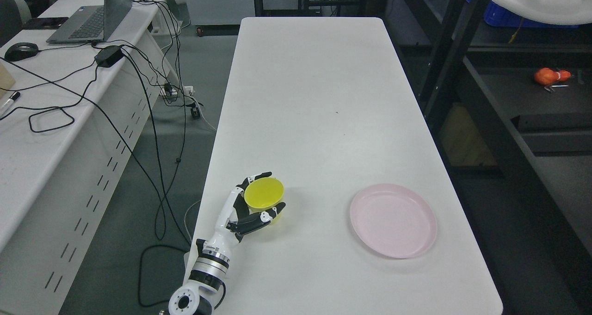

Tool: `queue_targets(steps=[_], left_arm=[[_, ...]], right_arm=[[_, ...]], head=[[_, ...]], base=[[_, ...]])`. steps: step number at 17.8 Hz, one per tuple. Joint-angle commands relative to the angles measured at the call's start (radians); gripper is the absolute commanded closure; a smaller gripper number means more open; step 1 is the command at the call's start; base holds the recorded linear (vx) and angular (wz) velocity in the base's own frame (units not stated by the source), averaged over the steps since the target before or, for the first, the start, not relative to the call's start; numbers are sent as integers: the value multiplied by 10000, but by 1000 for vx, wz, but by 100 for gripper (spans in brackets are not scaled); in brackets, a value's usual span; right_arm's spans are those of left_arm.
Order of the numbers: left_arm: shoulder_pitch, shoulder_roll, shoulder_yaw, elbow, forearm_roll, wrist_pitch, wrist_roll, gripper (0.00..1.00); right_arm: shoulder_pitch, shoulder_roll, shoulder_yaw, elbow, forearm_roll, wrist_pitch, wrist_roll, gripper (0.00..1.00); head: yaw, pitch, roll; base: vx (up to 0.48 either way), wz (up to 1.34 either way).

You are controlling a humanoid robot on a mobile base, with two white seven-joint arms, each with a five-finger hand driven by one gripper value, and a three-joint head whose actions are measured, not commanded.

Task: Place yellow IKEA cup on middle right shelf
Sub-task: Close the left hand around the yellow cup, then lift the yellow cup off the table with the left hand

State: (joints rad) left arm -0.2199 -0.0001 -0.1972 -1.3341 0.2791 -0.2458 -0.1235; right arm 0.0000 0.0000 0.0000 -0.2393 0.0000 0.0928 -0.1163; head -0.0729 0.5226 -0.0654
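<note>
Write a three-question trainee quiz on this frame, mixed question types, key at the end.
1. True or false: the round pink plastic plate lies on the long white table.
2. Which hand grasps the yellow plastic cup? A) left B) right C) neither
3. Fill in: seen from the head camera, the plate lies to the ____ of the cup.

Key
1. True; it lies near the table's right edge.
2. A; the left hand has its fingers curled around the cup.
3. Right.
</note>
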Motion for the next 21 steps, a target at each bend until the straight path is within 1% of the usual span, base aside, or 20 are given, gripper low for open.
queue_targets(steps=[1, 3, 5, 10, 13, 21], left_arm=[[189, 176, 1095, -1133, 859, -211, 23, 100], [464, 176, 1205, -2392, 1211, -196, 23, 100], [786, 176, 1205, -3024, 1365, -196, 23, 100], [1278, 176, 1175, -3333, 1381, -242, 23, 99], [1309, 176, 1190, -3470, 1381, -257, 23, 99], [1769, 176, 1220, -3855, 1381, -257, 39, 98]], right_arm=[[138, -175, 169, 0, -245, 8, -3, 1], [138, -175, 169, 0, -245, 8, -3, 1], [138, -175, 169, 0, -245, 8, -3, 1], [138, -175, 169, 0, -245, 8, -3, 1], [138, -175, 169, 0, -245, 8, -3, 1], [138, -175, 169, 0, -245, 8, -3, 1]], head=[[0, 0, 0], [0, 0, 0], [0, 0, 0], [0, 0, 0], [0, 0, 0], [0, 0, 0]], base=[[-1, -14], [0, -24], [0, -3], [-6, 19], [-54, 13], [-151, -59]])
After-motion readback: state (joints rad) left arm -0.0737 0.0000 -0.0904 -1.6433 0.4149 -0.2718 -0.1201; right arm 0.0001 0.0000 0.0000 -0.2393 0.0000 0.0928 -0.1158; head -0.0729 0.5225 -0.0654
